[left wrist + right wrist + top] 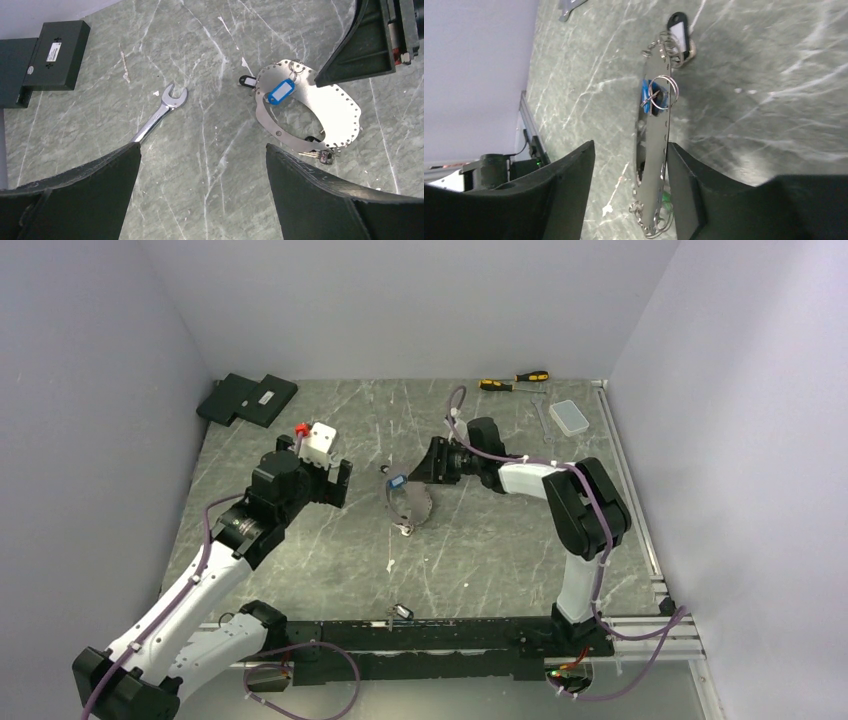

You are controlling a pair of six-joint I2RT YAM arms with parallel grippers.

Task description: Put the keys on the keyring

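The keyring [415,505] is a flat silvery oval with holes round its rim, lying mid-table; it also shows in the left wrist view [340,107]. A blue-headed key tag [280,91] hangs on its far edge by a small split ring, beside a black tag [247,80]. In the right wrist view the keyring [656,165] stands edge-on, with the blue tag [651,95] on it and a bit of green [667,199] at its near end. My right gripper [630,145] is open and straddles the ring, whose edge lies against the right finger. My left gripper [202,146] is open and empty, left of the ring.
A silver wrench [160,111] lies left of the ring. Black boxes [248,398] sit at the far left. Yellow-and-black screwdrivers [515,380] and a clear box [570,417] lie at the far right. A small object [402,612] rests by the front rail.
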